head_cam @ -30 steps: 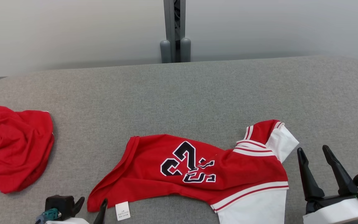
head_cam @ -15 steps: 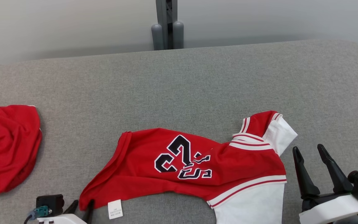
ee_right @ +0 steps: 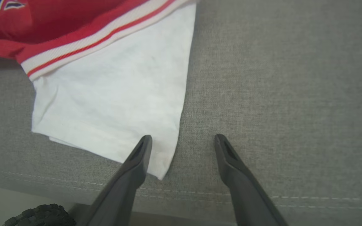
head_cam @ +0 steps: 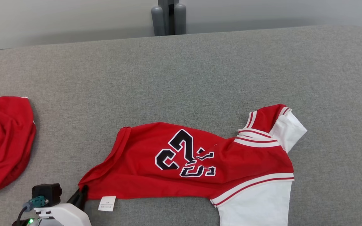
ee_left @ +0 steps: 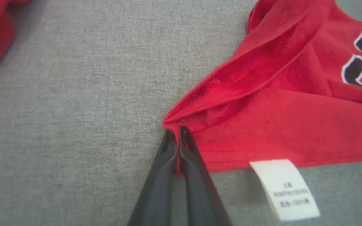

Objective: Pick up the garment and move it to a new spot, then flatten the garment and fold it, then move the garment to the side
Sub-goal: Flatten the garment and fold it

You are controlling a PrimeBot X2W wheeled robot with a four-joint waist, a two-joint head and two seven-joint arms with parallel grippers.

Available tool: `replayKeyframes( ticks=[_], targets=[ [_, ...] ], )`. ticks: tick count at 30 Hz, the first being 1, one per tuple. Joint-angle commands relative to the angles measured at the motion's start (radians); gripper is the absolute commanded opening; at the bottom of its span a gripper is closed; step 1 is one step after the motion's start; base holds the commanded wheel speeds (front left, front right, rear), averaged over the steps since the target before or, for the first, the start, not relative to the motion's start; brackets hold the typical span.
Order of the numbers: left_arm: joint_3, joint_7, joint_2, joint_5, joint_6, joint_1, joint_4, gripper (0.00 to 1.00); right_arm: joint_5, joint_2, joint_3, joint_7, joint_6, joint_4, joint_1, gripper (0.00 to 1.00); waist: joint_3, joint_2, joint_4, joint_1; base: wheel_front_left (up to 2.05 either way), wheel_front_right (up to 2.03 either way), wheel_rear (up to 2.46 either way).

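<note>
You have the garment (head_cam: 200, 163), a red jersey with white sleeves and a black number outlined in white, lying on the grey padded surface (head_cam: 181, 78), near its front edge and a little right of the middle in the head view. Its body is spread but rumpled, with a crease running across under the number. One white sleeve (ee_right: 105, 103) lies flat at the near right, and the other sleeve is folded over at the far right corner.

Your left gripper (ee_left: 175, 131) is pinched tight on the garment's near left corner: the two dark fingers stand together with a thin sliver of red hem caught between them. A white care label (ee_left: 284, 188) hangs from the hem just beside those fingers, on the grey surface.

Your right gripper (ee_right: 183, 137) stands wide apart and holds nothing. One finger is over the pointed corner of the near white sleeve, the other over bare grey fabric; whether either tip touches down you probably cannot judge from this angle.

A second bundle of red cloth (head_cam: 2, 141) sits crumpled at the far left, well apart from the garment.
</note>
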Motion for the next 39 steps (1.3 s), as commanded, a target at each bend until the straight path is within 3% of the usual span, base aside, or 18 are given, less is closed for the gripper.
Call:
replayKeyframes(
  ticks=[1, 8, 9, 10, 11, 17, 26, 33, 39],
  targets=[
    [0.004, 0.004, 0.002, 0.001, 0.003, -0.017, 0.014, 0.0, 0.004, -0.003, 0.001, 0.008, 0.0, -0.003, -0.003, 1.0, 0.006, 0.0, -0.003, 0.0, 0.0, 0.0, 0.0],
    [0.005, -0.012, 0.002, 0.0, -0.003, -0.027, 0.018, 0.0, 0.038, 0.022, 0.062, 0.018, 0.001, 0.069, -0.048, 1.0, 0.022, 0.0, -0.014, 0.0, 0.0, 0.0, 0.0],
    [0.005, -0.013, 0.002, 0.001, -0.005, -0.03, 0.018, 0.0, 0.04, 0.025, 0.068, 0.017, 0.001, 0.078, -0.058, 0.48, 0.022, 0.0, -0.013, 0.0, 0.0, 0.0, 0.0],
    [0.005, -0.017, 0.002, 0.003, -0.006, -0.033, 0.017, 0.0, 0.043, 0.027, 0.072, 0.013, 0.001, 0.089, -0.068, 0.31, 0.021, 0.0, -0.012, 0.0, 0.0, 0.0, 0.0],
    [0.007, -0.02, 0.004, 0.003, -0.007, -0.033, 0.014, 0.0, 0.046, 0.03, 0.077, 0.011, 0.002, 0.097, -0.078, 0.0, 0.02, 0.0, -0.01, 0.0, 0.0, 0.0, 0.0],
    [0.028, -0.055, 0.019, 0.01, 0.01, -0.04, -0.047, 0.0, 0.069, 0.025, 0.056, -0.076, 0.001, 0.05, -0.112, 0.0, 0.011, 0.0, -0.003, 0.0, 0.0, 0.0, 0.0],
    [0.061, -0.068, 0.067, 0.062, 0.062, -0.083, -0.302, 0.0, 0.173, 0.02, 0.012, -0.224, 0.001, -0.184, -0.212, 0.0, -0.018, 0.0, 0.009, 0.0, 0.0, 0.0, 0.0],
    [0.093, -0.078, 0.076, 0.101, 0.102, -0.167, -0.465, 0.0, 0.145, -0.018, 0.006, -0.364, 0.001, -0.319, -0.376, 0.0, -0.045, 0.0, 0.006, 0.0, 0.0, 0.0, 0.0],
    [0.132, -0.1, 0.082, 0.155, 0.135, -0.28, -0.579, 0.0, 0.12, -0.031, -0.021, -0.415, 0.001, -0.378, -0.547, 0.0, -0.075, 0.0, 0.01, 0.0, 0.0, 0.0, 0.0]
  ],
)
